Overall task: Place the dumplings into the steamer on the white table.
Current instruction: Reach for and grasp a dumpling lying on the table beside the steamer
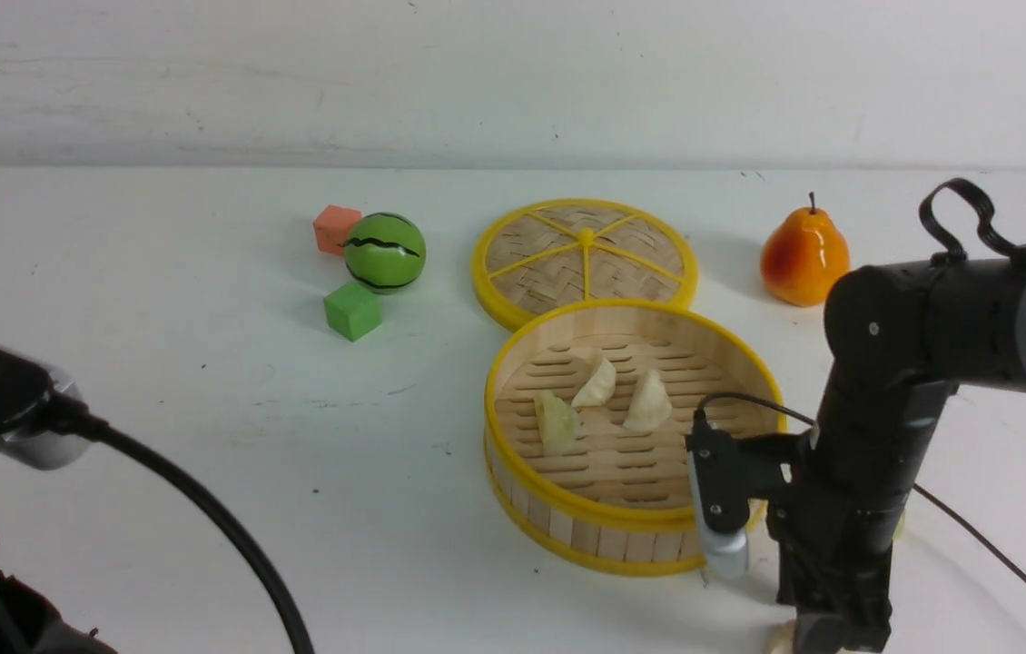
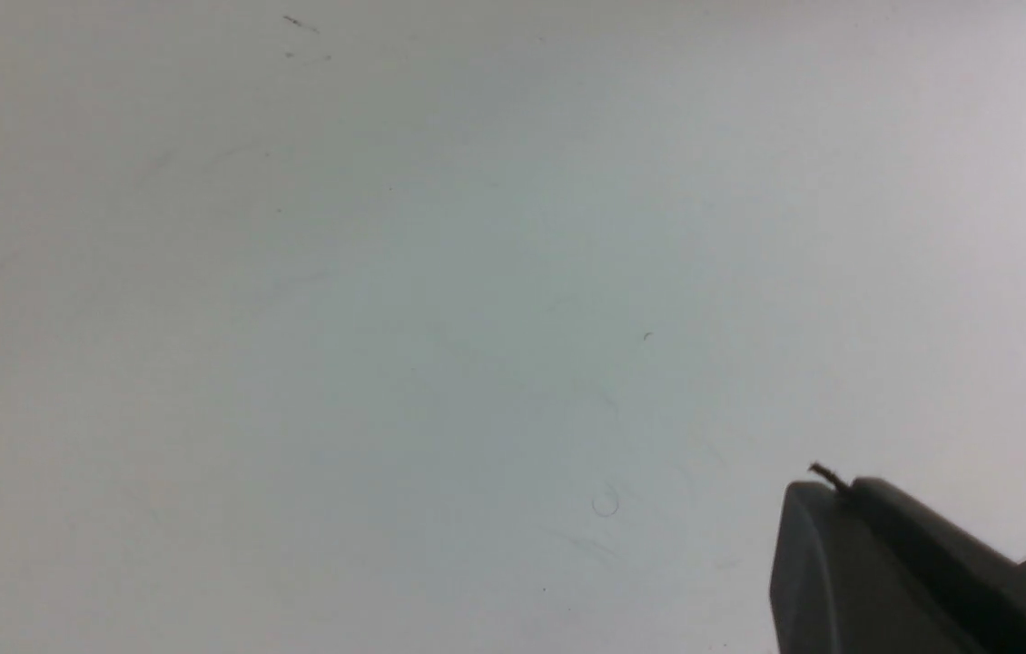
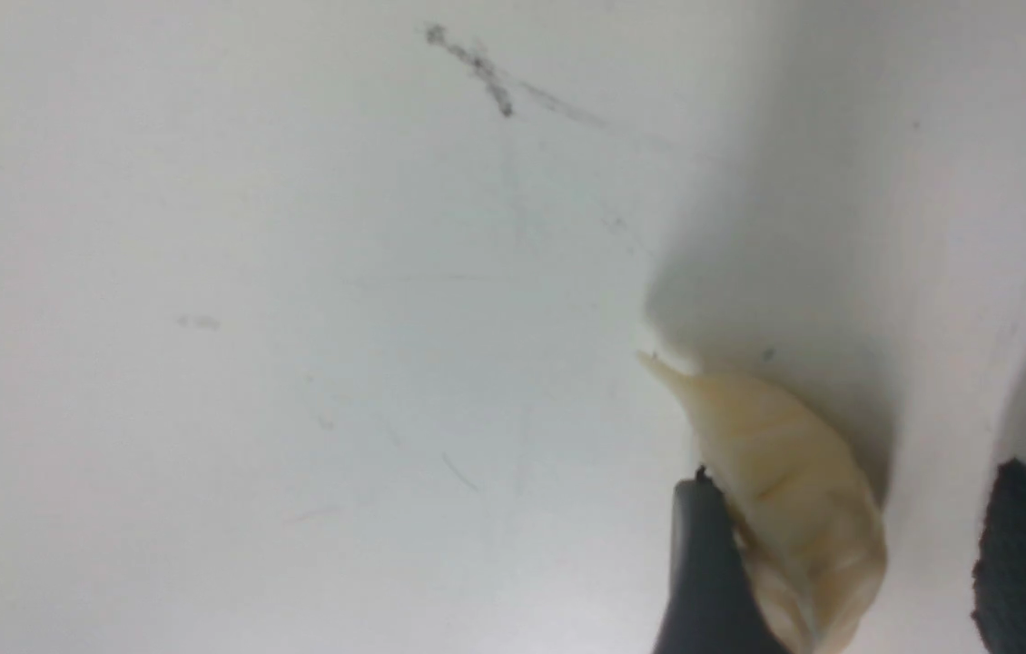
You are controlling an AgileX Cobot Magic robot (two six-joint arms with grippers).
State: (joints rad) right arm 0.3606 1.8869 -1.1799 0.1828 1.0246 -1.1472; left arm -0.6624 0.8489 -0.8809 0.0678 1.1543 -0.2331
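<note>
One left gripper [image 2: 849,554] closed tight, nothing gripped, over white table [image 2: 295,318]; lid [image 1: 586,259] laid at 12 o'clock of steamer [image 1: 604,536]; three dumplings [image 1: 647,402] found on steamer floor; at its 5 o'clock right gripper [image 3: 858,481] lowered to table, jaws parted, fourth dumpling [image 3: 785,472] touched by one finger [image 3: 704,563], not clamped.

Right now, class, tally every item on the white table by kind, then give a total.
Dumplings: 5
Bamboo steamer: 1
Woven lid: 1
Pear: 1
Watermelon ball: 1
Cubes: 2, green and orange
Total: 11 in view
</note>
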